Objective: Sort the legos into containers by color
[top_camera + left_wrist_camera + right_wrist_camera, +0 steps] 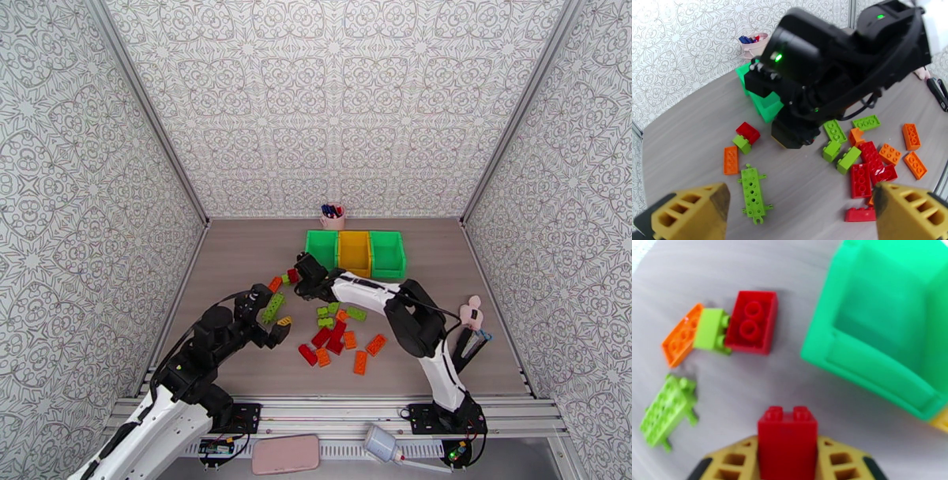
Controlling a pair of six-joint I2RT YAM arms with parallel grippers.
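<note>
Right fingers (732, 459) are pinching a small red plastic brick (787, 437) just beside the leftmost green plastic bin (877, 370). Left fingers (691, 211) are spread wide above the scattered red, orange and green bricks (863, 162) on the counter (683, 130).

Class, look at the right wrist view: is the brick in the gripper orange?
No, the right gripper holds a red brick.
</note>
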